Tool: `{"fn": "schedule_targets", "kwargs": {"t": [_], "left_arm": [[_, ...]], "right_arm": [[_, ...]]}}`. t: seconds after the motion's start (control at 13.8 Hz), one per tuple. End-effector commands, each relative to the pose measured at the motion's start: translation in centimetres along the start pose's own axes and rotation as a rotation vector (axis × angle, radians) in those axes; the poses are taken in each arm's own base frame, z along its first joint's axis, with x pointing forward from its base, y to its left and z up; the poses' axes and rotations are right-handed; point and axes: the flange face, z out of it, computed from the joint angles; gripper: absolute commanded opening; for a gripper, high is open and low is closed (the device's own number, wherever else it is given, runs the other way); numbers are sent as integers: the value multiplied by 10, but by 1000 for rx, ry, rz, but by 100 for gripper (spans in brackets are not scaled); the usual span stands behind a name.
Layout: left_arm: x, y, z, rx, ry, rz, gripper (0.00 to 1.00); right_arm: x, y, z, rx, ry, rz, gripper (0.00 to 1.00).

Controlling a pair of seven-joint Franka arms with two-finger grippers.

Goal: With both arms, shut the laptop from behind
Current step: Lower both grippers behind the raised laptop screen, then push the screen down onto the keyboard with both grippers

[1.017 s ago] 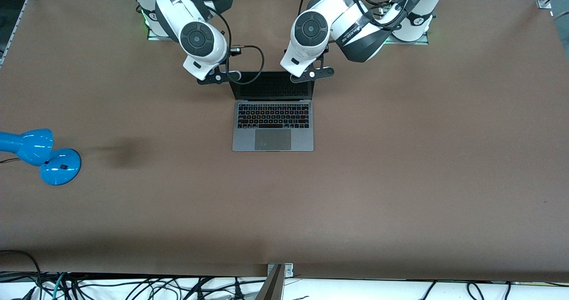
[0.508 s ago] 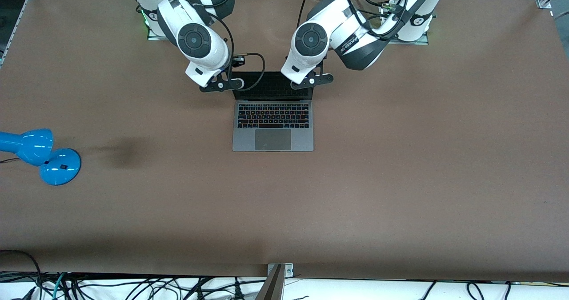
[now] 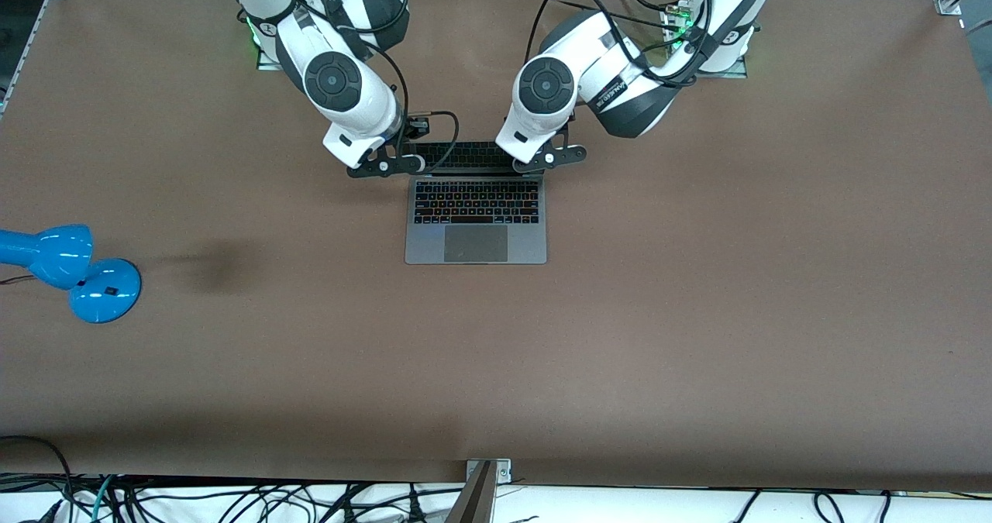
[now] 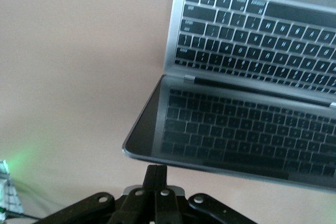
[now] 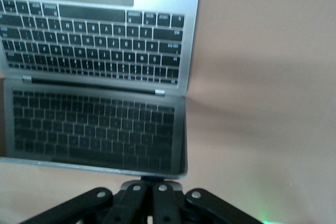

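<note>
The grey laptop (image 3: 476, 246) lies mid-table with its lid (image 3: 465, 154) partly open, standing up behind the black keyboard (image 3: 476, 201). My left gripper (image 3: 552, 157) is shut and sits against the lid's top edge at the corner toward the left arm's end. In the left wrist view its fingers (image 4: 156, 174) meet the lid's rim (image 4: 157, 157), and the dark screen (image 4: 236, 132) mirrors the keys. My right gripper (image 3: 385, 166) is shut at the other top corner. In the right wrist view the right gripper (image 5: 159, 178) is at the lid's edge (image 5: 105, 167).
A blue desk lamp (image 3: 77, 271) lies near the table's edge at the right arm's end, nearer the front camera than the laptop. Cables trail from both wrists above the lid. Brown tabletop (image 3: 697, 290) spreads around the laptop.
Both grippers have moved down and toward the front camera with the lid's top edge. The lid has tipped further toward the keyboard and shows shorter in the front view.
</note>
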Motion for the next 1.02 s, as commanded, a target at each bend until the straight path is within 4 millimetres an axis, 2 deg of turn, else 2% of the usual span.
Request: {"fn": "schedule_targets", "kwargs": {"t": [0.0, 0.15, 0.44, 0.94], "left_arm": [[17, 4, 5, -11, 35, 12, 0], [38, 10, -4, -45, 49, 1, 0], [65, 17, -6, -56, 72, 1, 0], [108, 20, 12, -49, 86, -22, 0]], "right_arm": [[19, 2, 3, 7, 38, -7, 0], [33, 8, 0, 19, 55, -1, 0], [59, 4, 2, 42, 79, 0, 0], [98, 7, 21, 45, 105, 1, 0]]}}
